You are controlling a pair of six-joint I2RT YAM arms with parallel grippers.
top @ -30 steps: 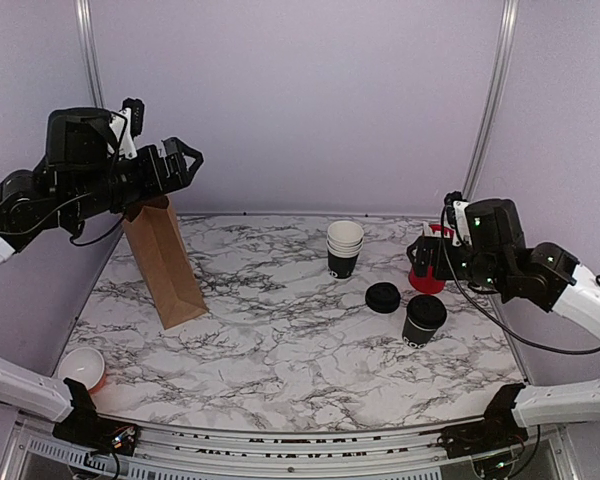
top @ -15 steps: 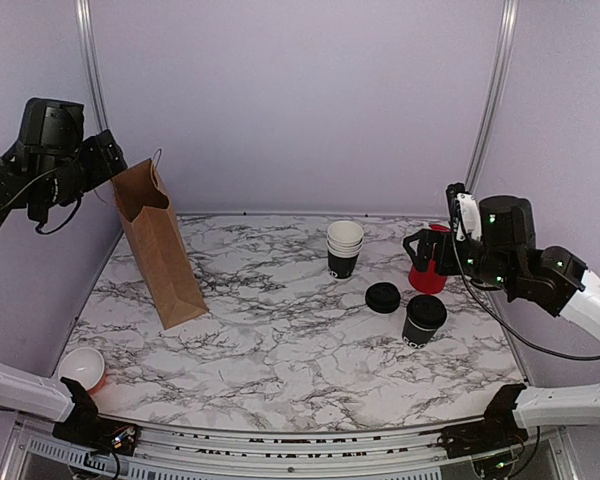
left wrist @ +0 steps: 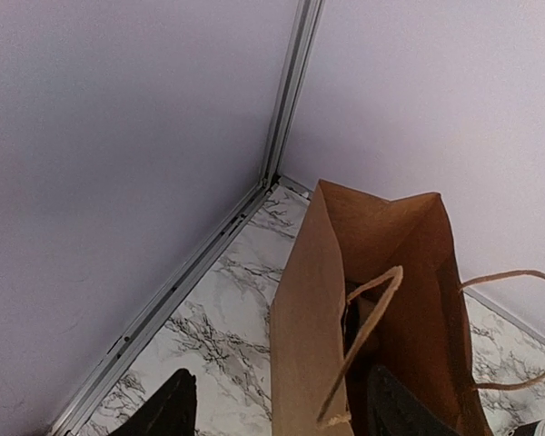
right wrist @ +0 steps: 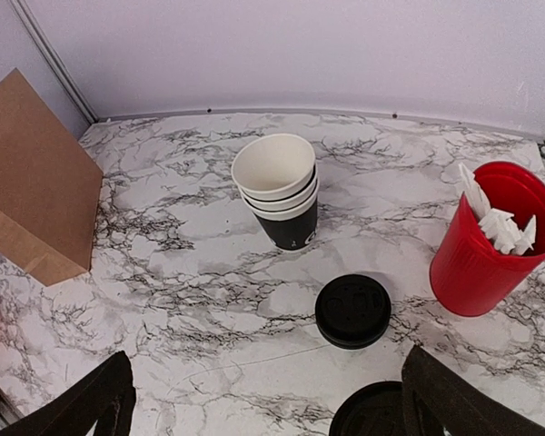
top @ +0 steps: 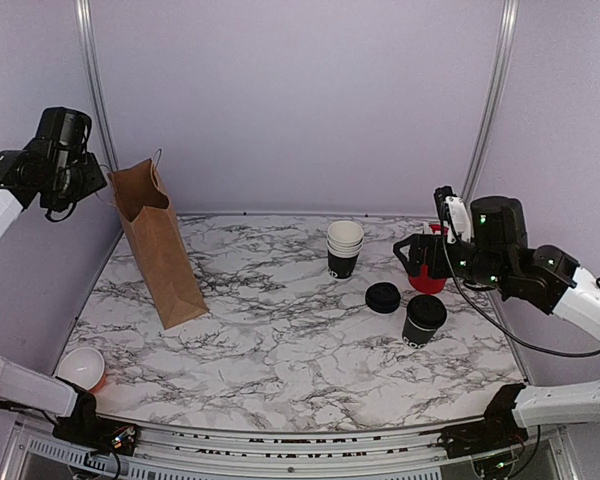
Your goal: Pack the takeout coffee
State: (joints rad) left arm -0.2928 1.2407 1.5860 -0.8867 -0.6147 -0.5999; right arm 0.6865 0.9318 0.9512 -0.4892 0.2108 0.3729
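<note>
At the far left, the left gripper hangs beside the open mouth of the brown paper bag, fingers spread and holding nothing. The bag stands at the left rear of the desk. Moving right we find a stack of nested cups, a loose black lid, then the takeout coffee, lidded and upright on the desk near the red cup. The right gripper hovers close by, spread wide and empty.
</note>
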